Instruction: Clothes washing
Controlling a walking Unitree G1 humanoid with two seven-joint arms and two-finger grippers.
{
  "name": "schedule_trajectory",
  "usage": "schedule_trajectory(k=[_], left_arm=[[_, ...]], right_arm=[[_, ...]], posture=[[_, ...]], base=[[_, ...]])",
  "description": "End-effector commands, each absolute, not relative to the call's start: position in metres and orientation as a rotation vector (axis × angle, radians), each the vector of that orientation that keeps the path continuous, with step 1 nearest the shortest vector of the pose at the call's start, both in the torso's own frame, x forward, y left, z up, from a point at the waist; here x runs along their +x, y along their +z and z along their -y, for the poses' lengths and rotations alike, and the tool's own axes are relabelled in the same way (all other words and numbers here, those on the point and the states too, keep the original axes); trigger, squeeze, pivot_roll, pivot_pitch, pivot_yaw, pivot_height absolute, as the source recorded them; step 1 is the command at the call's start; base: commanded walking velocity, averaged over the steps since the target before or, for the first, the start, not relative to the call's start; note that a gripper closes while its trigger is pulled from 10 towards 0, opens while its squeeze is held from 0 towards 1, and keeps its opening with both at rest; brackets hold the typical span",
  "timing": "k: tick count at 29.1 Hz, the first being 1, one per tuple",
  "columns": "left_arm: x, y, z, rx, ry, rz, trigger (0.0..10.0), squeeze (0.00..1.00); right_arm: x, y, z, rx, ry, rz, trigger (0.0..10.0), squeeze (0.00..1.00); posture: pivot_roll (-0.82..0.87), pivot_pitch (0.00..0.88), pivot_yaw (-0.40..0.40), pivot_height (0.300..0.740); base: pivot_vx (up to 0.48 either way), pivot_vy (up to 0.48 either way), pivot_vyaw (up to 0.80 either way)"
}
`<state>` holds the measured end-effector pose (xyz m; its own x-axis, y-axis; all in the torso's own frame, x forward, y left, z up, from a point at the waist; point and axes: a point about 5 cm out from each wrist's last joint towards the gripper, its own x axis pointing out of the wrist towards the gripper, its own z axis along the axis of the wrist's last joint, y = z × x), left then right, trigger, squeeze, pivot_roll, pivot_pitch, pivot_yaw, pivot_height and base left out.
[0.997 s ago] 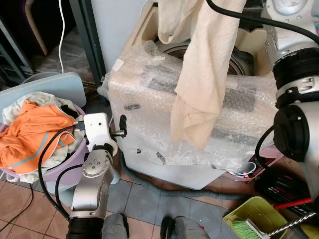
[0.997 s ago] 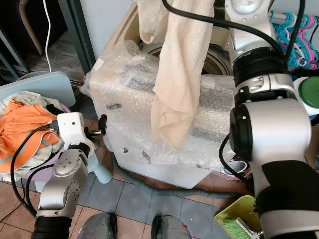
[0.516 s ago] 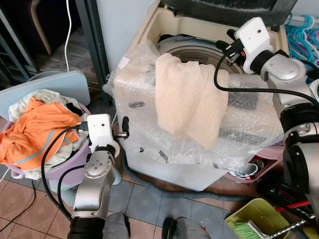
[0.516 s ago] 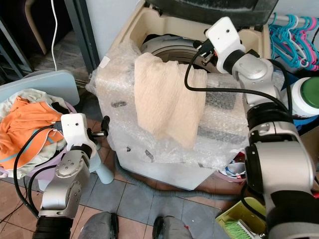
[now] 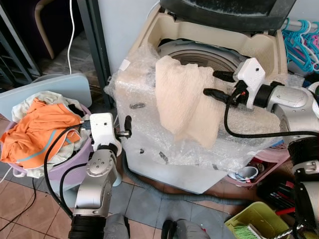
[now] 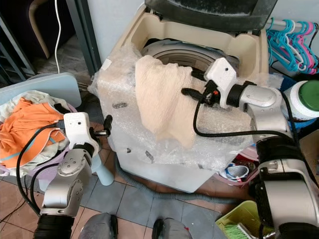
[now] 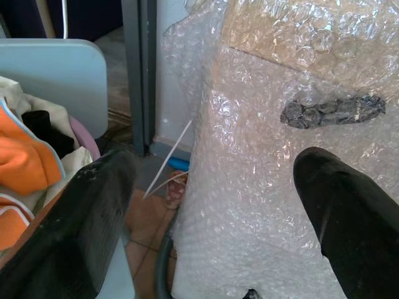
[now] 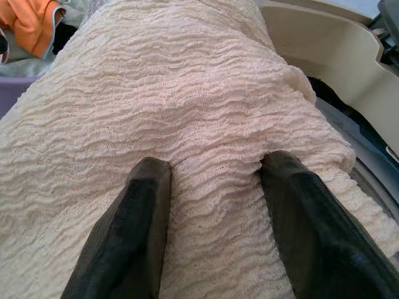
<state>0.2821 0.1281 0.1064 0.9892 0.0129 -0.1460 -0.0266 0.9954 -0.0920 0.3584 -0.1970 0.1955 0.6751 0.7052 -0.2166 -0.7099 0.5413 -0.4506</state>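
A cream cloth (image 5: 183,102) hangs over the bubble-wrapped front rim of the open washer (image 5: 149,40). The right gripper (image 5: 215,83) rests at the cloth's edge, fingers spread. The left gripper (image 5: 127,127) hovers beside a basket (image 5: 70,162) of clothes (image 5: 37,127).

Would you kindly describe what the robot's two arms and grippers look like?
Both arms are silver metal with round black-ringed joints. Each wrist carries a white boxy housing with looping black cables. The left gripper and right gripper each have two long, matte black fingers, rounded at the tips. No markings can be made out.
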Motion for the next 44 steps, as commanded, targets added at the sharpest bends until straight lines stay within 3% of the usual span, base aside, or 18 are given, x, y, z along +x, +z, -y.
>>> schedule_trajectory(k=[1, 10, 17, 21, 25, 28, 29, 30, 33, 38, 44], left_arm=[[0.280, 0.105, -0.126, -0.111, 0.019, -0.153, 10.0, 0.00], [0.278, 0.105, -0.124, -0.111, 0.017, -0.156, 10.0, 0.00], [0.282, 0.106, -0.122, -0.113, 0.013, -0.152, 10.0, 0.00], [0.281, 0.106, -0.122, -0.112, 0.015, -0.152, 10.0, 0.00], [0.280, 0.105, -0.124, -0.109, 0.023, -0.154, 10.0, 0.00], [0.279, 0.104, -0.124, -0.109, 0.027, -0.155, 10.0, 0.00], [0.279, 0.105, -0.124, -0.111, 0.030, -0.154, 10.0, 0.00], [0.278, 0.105, -0.124, -0.112, 0.033, -0.154, 10.0, 0.00], [0.277, 0.103, -0.125, -0.113, 0.035, -0.158, 10.0, 0.00], [0.278, 0.103, -0.122, -0.110, 0.020, -0.160, 10.0, 0.00], [0.281, 0.105, -0.121, -0.112, 0.006, -0.152, 10.0, 0.00]], right_arm=[[0.358, 0.189, 0.194, -0.601, 0.825, -0.049, 0.0, 0.00], [0.382, 0.204, 0.202, -0.617, 0.509, 0.002, 0.0, 0.00], [0.402, 0.235, 0.230, -0.372, 0.146, 0.018, 0.0, 0.00], [0.408, 0.272, 0.244, -0.175, -0.102, 0.175, 0.0, 0.00], [0.405, 0.299, 0.242, -0.147, -0.134, 0.344, 0.0, 0.00], [0.404, 0.309, 0.230, -0.143, -0.036, 0.413, 0.0, 0.00], [0.403, 0.306, 0.216, -0.148, 0.142, 0.404, 6.7, 0.00], [0.400, 0.300, 0.209, -0.178, 0.270, 0.382, 10.0, 0.00], [0.386, 0.275, 0.203, -0.260, 0.568, 0.290, 10.0, 0.00], [0.361, 0.249, 0.219, -0.332, 0.780, 0.137, 10.0, 0.00], [0.336, 0.248, 0.242, -0.266, 0.962, 0.018, 10.0, 0.00]], posture=[[0.08, 0.090, -0.069, 0.740], [0.07, 0.094, -0.068, 0.740], [0.06, 0.095, -0.068, 0.740], [0.07, 0.095, -0.071, 0.740], [0.07, 0.095, -0.073, 0.740], [0.08, 0.098, -0.080, 0.740], [0.08, 0.099, -0.081, 0.740], [0.08, 0.100, -0.081, 0.740], [0.07, 0.101, -0.079, 0.740], [0.06, 0.101, -0.072, 0.740], [0.05, 0.100, -0.060, 0.740]], base=[[0.000, 0.000, 0.00], [0.000, 0.000, 0.00], [0.000, 0.000, 0.00], [0.000, 0.000, 0.00], [0.000, 0.000, 0.00], [0.000, 0.000, 0.00], [0.000, 0.000, 0.00], [0.000, 0.000, 0.00], [0.000, 0.000, 0.00], [0.000, 0.000, 0.00], [0.000, 0.000, 0.00]])
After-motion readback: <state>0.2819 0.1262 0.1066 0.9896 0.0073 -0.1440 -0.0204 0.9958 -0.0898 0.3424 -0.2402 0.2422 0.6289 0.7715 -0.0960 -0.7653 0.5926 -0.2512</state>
